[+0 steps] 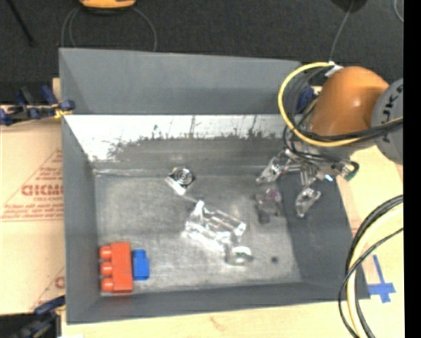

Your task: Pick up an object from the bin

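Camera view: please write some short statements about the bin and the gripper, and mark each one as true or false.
1. An orange and blue block lies in the bin, in the lower left corner of the floor as the view shows it. True.
2. The gripper hangs over the left half of the bin. False: it is over the right side, beside a small dark piece.
3. A clear plastic piece lies about the middle of the floor. True.
4. The gripper holds the orange and blue block. False: the gripper is open and the block lies on the floor, far from it.
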### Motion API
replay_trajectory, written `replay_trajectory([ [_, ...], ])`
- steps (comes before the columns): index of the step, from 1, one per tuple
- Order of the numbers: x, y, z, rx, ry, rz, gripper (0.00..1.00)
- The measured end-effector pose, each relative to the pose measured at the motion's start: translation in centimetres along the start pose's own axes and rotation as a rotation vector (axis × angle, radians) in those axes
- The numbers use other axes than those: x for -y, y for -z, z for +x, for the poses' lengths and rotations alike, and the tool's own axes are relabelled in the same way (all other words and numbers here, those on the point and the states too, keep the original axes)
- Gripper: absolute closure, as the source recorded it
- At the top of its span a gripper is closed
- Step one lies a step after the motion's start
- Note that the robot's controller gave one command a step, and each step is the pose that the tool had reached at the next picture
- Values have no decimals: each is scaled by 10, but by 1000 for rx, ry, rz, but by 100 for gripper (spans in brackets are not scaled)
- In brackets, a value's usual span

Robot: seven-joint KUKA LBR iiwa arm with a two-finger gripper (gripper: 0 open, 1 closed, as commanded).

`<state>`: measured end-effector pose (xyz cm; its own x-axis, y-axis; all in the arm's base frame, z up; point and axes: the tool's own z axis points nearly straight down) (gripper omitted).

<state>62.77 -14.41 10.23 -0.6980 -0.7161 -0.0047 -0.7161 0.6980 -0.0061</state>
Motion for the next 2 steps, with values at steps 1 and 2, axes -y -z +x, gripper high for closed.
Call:
replay_trajectory([
  [1,-13,8,-3,-2,324,-4,0],
  [2,-19,-27,-28,22,689,-7,0],
])
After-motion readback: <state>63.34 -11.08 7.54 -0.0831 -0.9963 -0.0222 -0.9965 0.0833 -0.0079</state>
